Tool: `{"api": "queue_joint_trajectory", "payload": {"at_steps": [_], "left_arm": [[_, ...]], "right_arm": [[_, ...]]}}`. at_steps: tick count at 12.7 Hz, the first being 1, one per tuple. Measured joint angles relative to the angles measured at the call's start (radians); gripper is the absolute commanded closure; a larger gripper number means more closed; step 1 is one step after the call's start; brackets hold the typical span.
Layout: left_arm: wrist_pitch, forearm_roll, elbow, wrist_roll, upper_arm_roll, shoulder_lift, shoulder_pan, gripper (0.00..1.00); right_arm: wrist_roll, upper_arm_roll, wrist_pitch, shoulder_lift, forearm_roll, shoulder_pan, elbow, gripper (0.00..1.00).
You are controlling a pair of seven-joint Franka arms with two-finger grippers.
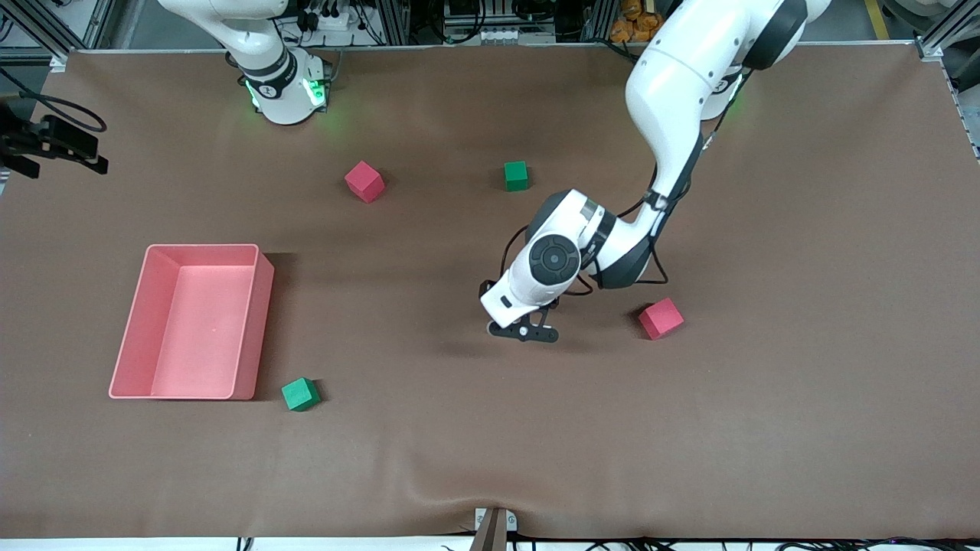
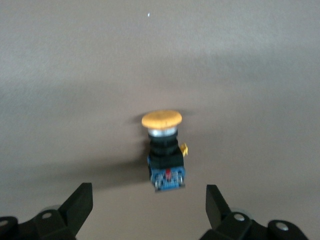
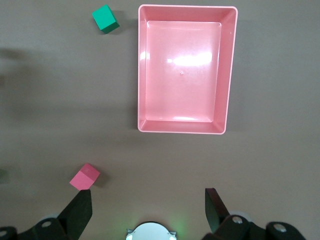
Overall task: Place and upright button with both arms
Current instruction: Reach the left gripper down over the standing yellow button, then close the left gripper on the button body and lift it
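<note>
The button point(image 2: 162, 150) lies on its side on the brown mat, its orange cap pointing away from my left gripper and its blue terminal end toward it. My left gripper point(image 2: 149, 192) is open, low over the mat, its fingers point(image 2: 80, 202) wide apart on either side of the button's blue end and not touching it. In the front view the left gripper point(image 1: 524, 330) is near the table's middle and its hand hides the button. My right gripper point(image 3: 148, 196) is open and empty, high above its own base, at the left edge of the front view.
A pink tray point(image 1: 260, 329), empty, stands toward the right arm's end and also shows in the right wrist view point(image 3: 143, 70). Red cubes point(image 1: 364, 181) point(image 1: 661, 317) and green cubes point(image 1: 516, 175) point(image 1: 300, 394) are scattered on the mat.
</note>
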State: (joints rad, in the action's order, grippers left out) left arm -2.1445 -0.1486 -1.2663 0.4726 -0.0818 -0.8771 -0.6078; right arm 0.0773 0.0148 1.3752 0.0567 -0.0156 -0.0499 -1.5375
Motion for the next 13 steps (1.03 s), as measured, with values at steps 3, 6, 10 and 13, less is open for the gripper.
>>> {"api": "queue_joint_trajectory", "payload": {"at_steps": [3,6,10,13], "left_arm": [[-0.033,0.000,0.035,0.000,0.037,-0.049,-0.039,0.13],[-0.037,0.000,0.040,-0.001,0.047,-0.059,-0.058,0.20],[-0.049,0.000,0.040,-0.023,0.049,-0.084,-0.058,0.28],[-0.056,0.000,0.041,-0.047,0.049,-0.097,-0.058,0.56]], "right_arm": [[-0.082,0.055,-0.028,0.000,0.000,0.068,0.009,0.00],[-0.087,0.079,-0.027,0.000,-0.013,0.077,0.008,0.00],[-0.085,0.085,-0.011,-0.008,-0.016,0.075,0.008,0.00],[-0.075,0.088,0.006,-0.039,-0.016,0.067,0.038,0.00]]}}
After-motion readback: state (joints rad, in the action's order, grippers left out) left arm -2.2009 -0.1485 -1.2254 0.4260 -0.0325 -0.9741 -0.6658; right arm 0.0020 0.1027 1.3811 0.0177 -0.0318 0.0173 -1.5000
